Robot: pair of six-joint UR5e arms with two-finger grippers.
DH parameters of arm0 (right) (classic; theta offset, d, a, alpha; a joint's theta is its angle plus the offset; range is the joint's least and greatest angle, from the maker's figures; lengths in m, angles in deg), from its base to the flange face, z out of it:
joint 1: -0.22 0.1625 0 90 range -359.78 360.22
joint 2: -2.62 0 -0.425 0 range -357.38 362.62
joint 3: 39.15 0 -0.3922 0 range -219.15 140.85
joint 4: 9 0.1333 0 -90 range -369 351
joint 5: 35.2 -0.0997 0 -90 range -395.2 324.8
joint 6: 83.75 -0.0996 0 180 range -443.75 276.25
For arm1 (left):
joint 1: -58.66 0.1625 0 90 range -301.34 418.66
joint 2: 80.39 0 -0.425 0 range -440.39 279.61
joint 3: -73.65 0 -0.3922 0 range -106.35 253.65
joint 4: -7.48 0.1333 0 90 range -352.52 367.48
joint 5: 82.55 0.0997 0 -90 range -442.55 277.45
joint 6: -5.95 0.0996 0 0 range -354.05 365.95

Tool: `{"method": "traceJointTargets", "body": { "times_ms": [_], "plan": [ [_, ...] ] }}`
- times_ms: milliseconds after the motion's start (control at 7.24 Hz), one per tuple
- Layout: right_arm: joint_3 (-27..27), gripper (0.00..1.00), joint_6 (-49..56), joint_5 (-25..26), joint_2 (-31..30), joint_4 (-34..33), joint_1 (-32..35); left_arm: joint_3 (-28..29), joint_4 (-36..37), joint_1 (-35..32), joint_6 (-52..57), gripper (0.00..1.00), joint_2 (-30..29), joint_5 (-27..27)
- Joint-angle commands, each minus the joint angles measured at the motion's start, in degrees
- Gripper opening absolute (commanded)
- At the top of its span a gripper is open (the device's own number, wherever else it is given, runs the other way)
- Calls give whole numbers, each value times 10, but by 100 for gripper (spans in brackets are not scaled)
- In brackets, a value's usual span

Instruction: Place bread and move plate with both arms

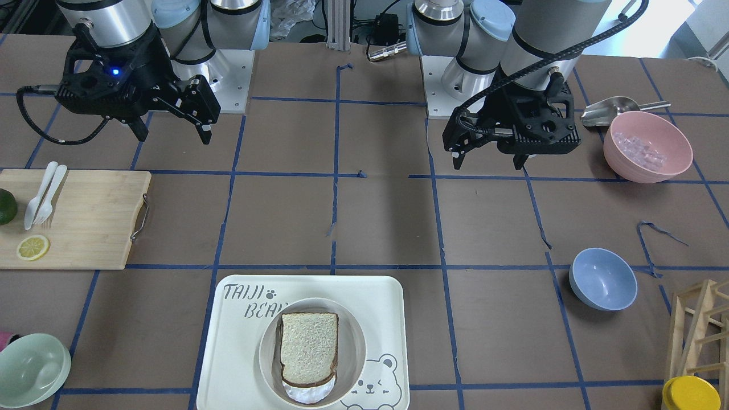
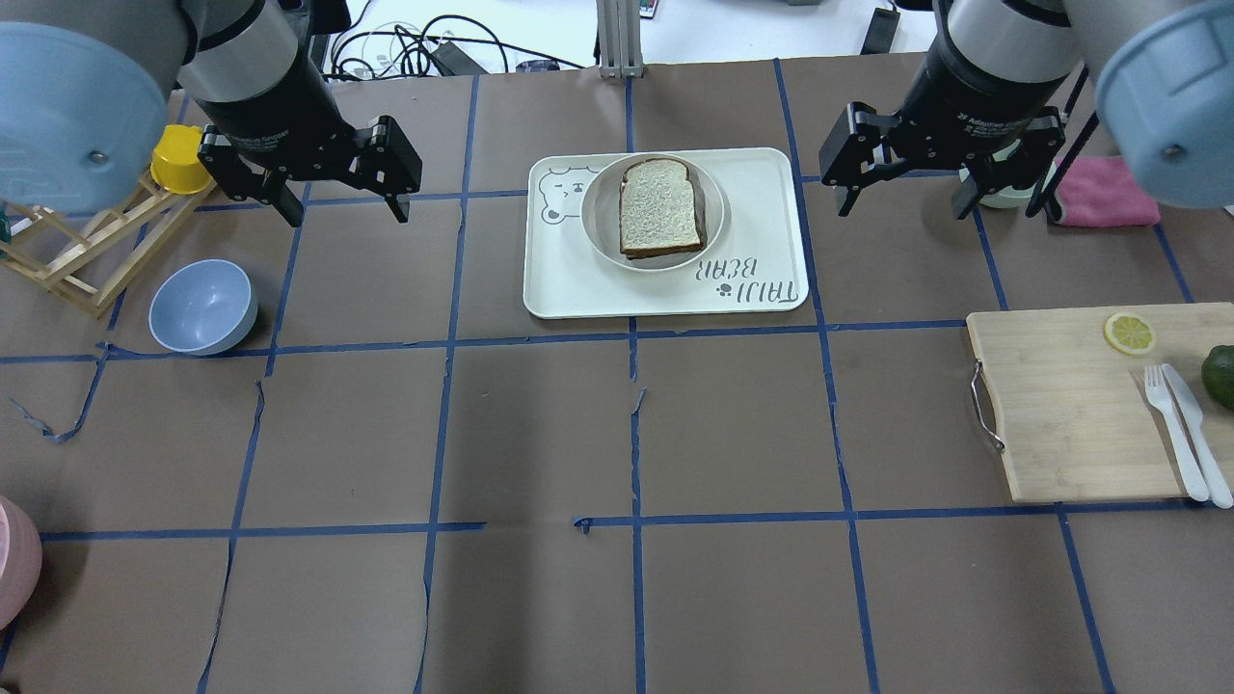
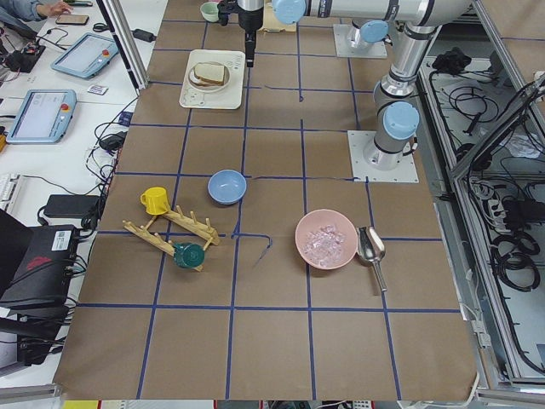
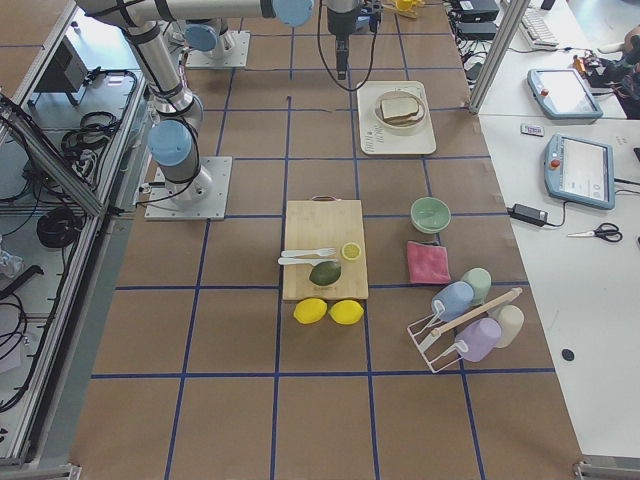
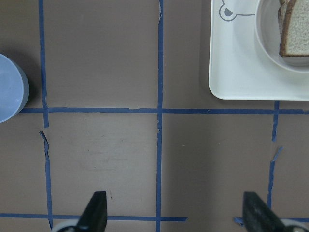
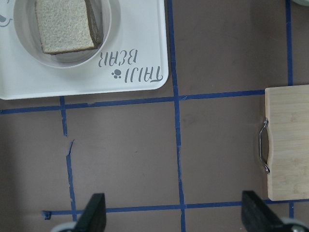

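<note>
Bread [image 2: 659, 205], dark-crusted, lies flat in the round plate [image 2: 598, 214], which sits on the bear tray [image 2: 578, 284] on the worktop [image 2: 540, 434]. Left claw [image 2: 347, 217] hangs above the worktop on the robot's left of the tray, right claw [image 2: 904, 210] on the tray's opposite side. Both are apart from the tray, jaws spread wide, holding nothing.
</note>
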State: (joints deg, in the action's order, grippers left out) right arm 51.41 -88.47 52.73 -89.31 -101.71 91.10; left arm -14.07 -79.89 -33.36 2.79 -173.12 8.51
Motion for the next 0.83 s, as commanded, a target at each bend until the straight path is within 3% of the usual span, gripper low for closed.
{"method": "traceJointTargets", "body": {
  "times_ms": [0, 690],
  "plan": [
    [1, 100, 2, -1, 16, -32, 0, 0, 0, 0, 0, 100, 0, 0],
    [-1, 100, -3, -22, 37, -77, -4, 0, 0, 0, 1, 100, 0, 0]
  ]
}}
